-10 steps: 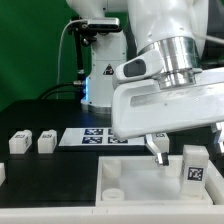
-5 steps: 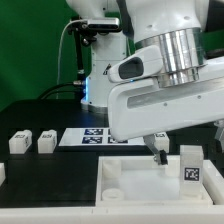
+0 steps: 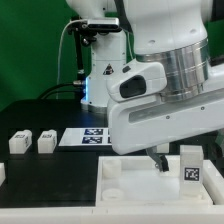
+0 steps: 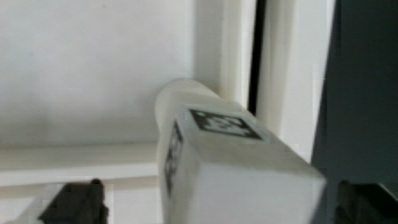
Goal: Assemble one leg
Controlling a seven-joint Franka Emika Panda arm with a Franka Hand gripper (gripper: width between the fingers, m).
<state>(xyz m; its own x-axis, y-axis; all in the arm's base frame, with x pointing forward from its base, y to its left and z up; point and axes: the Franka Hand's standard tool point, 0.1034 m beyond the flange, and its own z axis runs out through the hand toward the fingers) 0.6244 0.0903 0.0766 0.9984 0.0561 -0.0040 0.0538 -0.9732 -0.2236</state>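
Observation:
A white leg [image 3: 192, 168] with a square marker tag stands upright at the exterior view's right, by the near right corner of the white tray-like piece [image 3: 125, 163]. My gripper [image 3: 186, 152] has come down over it. One dark finger [image 3: 160, 158] shows beside the leg; the other is hidden. In the wrist view the leg [image 4: 222, 150] stands between my two dark fingertips [image 4: 71, 202], with a gap on each side. My gripper [image 4: 217, 208] is open there and holds nothing. Two more legs [image 3: 18, 142] [image 3: 45, 143] lie at the exterior view's left.
The marker board [image 3: 92, 137] lies on the dark table behind the tray-like piece. The arm's large white body fills the upper right of the exterior view. A round socket [image 3: 115, 194] shows in the tray-like piece's near left corner.
The arm has moved lower and nearer the upright leg, and the finger has dropped down beside it. The leg and the other parts have not moved.

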